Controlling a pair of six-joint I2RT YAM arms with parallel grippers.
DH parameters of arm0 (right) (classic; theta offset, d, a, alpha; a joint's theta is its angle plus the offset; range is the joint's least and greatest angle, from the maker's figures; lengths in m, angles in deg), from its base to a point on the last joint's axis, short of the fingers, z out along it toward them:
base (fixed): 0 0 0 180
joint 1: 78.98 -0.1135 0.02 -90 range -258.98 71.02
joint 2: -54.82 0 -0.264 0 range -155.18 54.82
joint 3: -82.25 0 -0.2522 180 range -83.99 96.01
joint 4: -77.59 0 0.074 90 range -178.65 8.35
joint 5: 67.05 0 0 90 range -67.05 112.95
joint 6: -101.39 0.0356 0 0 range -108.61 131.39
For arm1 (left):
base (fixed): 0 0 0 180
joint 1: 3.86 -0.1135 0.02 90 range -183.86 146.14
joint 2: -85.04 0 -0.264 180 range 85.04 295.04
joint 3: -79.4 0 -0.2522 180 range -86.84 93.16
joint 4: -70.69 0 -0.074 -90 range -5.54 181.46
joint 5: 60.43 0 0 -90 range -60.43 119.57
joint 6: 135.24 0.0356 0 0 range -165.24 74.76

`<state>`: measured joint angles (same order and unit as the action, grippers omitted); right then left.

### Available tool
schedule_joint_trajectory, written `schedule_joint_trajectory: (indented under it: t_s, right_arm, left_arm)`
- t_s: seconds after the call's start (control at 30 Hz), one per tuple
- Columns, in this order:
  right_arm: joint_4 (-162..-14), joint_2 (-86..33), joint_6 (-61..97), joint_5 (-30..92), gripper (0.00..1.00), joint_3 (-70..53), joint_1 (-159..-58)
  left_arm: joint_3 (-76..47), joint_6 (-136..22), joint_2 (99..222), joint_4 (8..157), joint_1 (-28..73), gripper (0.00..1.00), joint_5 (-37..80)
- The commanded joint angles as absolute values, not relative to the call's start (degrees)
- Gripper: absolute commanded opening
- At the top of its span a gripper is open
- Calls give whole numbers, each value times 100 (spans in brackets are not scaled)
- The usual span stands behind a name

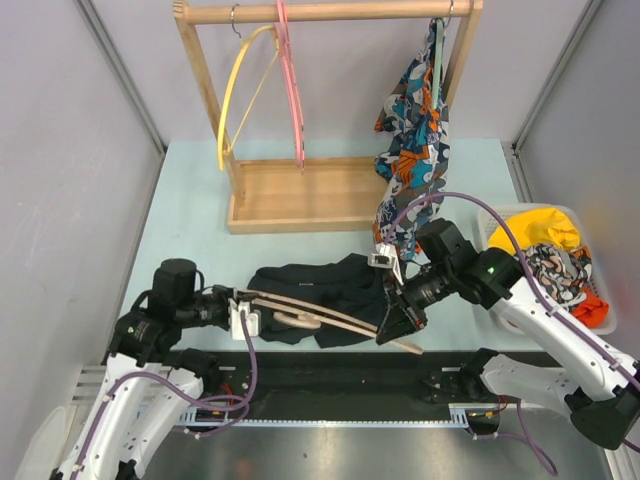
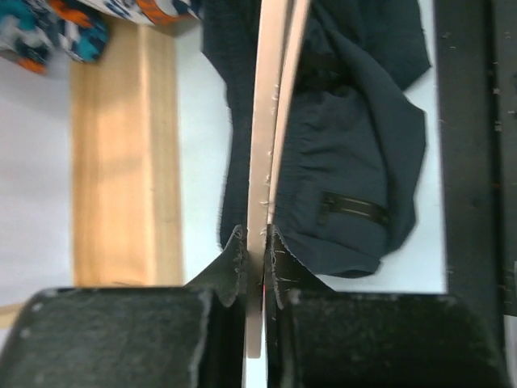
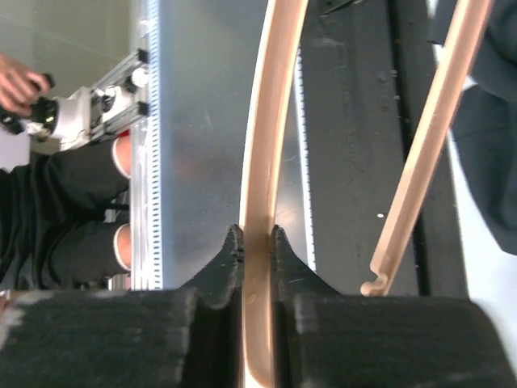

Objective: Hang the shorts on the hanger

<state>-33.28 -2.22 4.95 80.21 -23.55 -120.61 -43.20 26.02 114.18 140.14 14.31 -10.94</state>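
Observation:
The dark navy shorts [image 1: 325,295] lie flat on the table between the two arms; they also show in the left wrist view [image 2: 355,162]. The thin tan hanger [image 1: 335,318] is held in the air above them, stretching from left to right. My left gripper [image 1: 243,312] is shut on the hanger's left end [image 2: 260,162]. My right gripper [image 1: 392,325] is shut on the hanger's right end [image 3: 260,162]. The hanger's open bar with its notched tip [image 3: 420,162] hangs free beside my right fingers. The metal hook is not clearly visible.
A wooden rack [image 1: 300,195] stands at the back, with a yellow hanger [image 1: 240,95], a pink hanger [image 1: 292,80] and a patterned garment [image 1: 410,140] hung on it. A white bin [image 1: 590,240] with a yellow cloth [image 1: 540,228] stands at the right.

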Motion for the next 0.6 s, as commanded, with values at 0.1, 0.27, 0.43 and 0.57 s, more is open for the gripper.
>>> schedule_joint_trajectory:
  t_s: [0.1, 0.27, 0.43, 0.57]
  right_arm:
    - [-4162, -302, 156, 6139, 89, -1641, -12143]
    - [-4426, -232, -354, 5108, 100, -1184, -12134]
    - [-4576, -126, -1748, 4486, 100, -973, -12581]
    - [-4690, -231, -2666, 3342, 100, -885, -13390]
  left_arm:
    - [-4061, 2034, 11474, 14132, 1389, 0, -1420]
    - [-3956, 1489, 11562, 14062, 1389, 0, -1385]
    - [-3579, 1014, 12201, 14096, 1389, 0, -1420]
    - [-3288, 882, 12668, 14308, 1389, 0, -1481]
